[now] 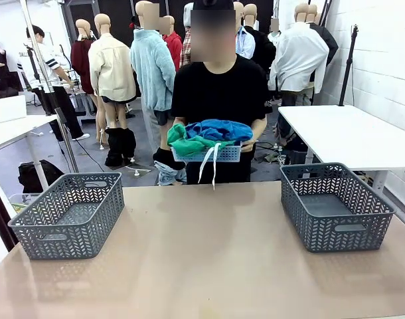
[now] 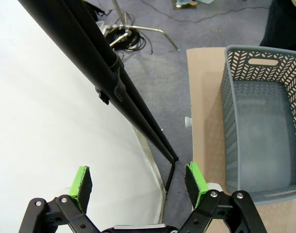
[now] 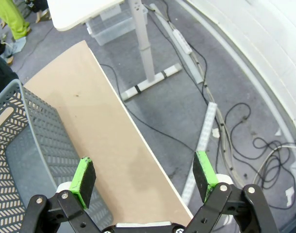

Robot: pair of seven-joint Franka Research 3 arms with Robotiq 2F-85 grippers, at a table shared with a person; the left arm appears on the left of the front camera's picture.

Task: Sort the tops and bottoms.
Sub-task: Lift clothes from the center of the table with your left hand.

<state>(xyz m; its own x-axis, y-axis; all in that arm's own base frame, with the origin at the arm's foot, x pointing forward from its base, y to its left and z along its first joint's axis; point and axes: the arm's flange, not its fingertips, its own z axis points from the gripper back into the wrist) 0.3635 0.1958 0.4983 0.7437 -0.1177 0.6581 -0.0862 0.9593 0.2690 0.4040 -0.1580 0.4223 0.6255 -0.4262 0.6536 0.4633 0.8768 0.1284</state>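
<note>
- The tops point(image 1: 220, 128) lie as a heap of blue cloth with the emerald bottoms point(image 1: 184, 141) pressed against one end, all piled in a small white basket point(image 1: 212, 155); its long axis runs side to side, along the table's far edge
- I cannot tell the two blue garments apart in the heap
- The person point(image 1: 219, 86) holds that basket just above the far edge of the table point(image 1: 202, 252), about midway between the two sides, so by my judgement neither arm is clearly nearer
- The left claw point(image 2: 137, 171) has its fingers spread wide apart and grips nothing; the left grey basket point(image 2: 262, 131) sits ahead of it, off one finger
- The right claw point(image 3: 143, 161) is likewise spread and bare, with the right grey basket point(image 3: 26, 131) beside one finger
- Either claw would likely need a long reach forward and inward to meet the pile
</note>
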